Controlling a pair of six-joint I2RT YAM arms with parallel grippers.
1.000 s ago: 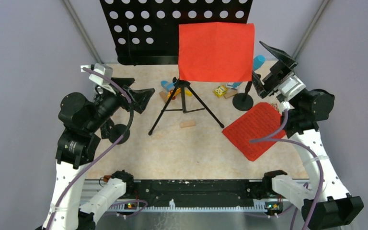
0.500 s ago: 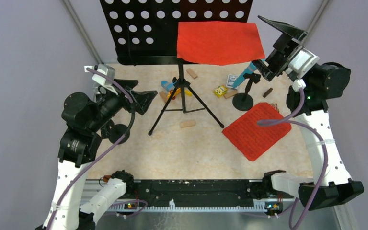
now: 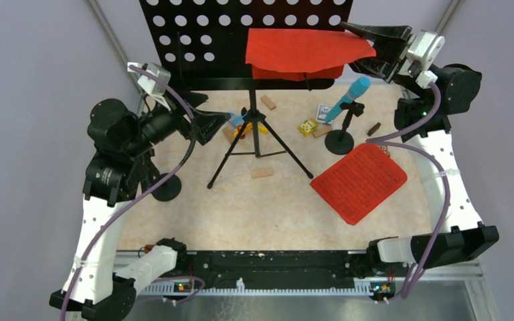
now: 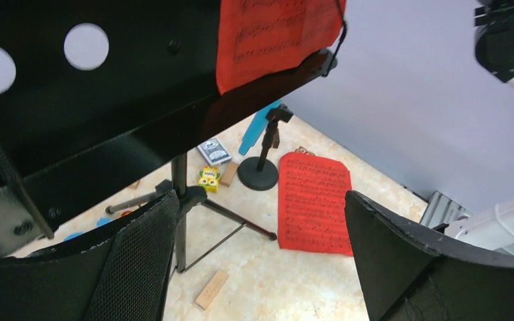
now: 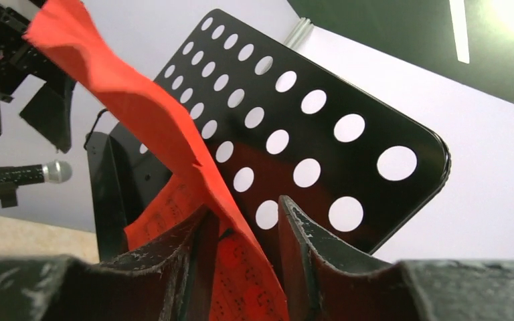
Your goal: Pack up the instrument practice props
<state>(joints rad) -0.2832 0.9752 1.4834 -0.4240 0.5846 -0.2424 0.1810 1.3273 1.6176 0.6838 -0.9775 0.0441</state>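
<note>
The black hole-punched music desk [image 3: 207,40] stands on tripod legs [image 3: 258,144] at the back. A red sheet [image 3: 301,53] on it bends forward. My right gripper [image 3: 369,52] is at that sheet's right edge; in the right wrist view the sheet [image 5: 241,267] passes between its narrowly open fingers [image 5: 194,254], with a gap left. My left gripper [image 3: 209,124] is open and empty, raised left of the tripod. A second red sheet [image 3: 359,180] lies on the table. The blue microphone [image 3: 349,97] sits in its holder [image 3: 339,142]. The silver-headed microphone [image 5: 43,172] shows in the right wrist view.
Another round holder base [image 3: 164,187] sits under my left arm. Wooden blocks [image 3: 262,172] [image 3: 268,101] and a colourful toy vehicle [image 3: 241,126] lie around the tripod. A small yellow toy [image 3: 307,126] lies by the blue microphone's holder. Grey walls close in on both sides.
My right gripper rose from beside the blue microphone to the upright sheet's right edge and narrowed. The sheet's top folded forward. My left gripper lifted and moved toward the tripod.
</note>
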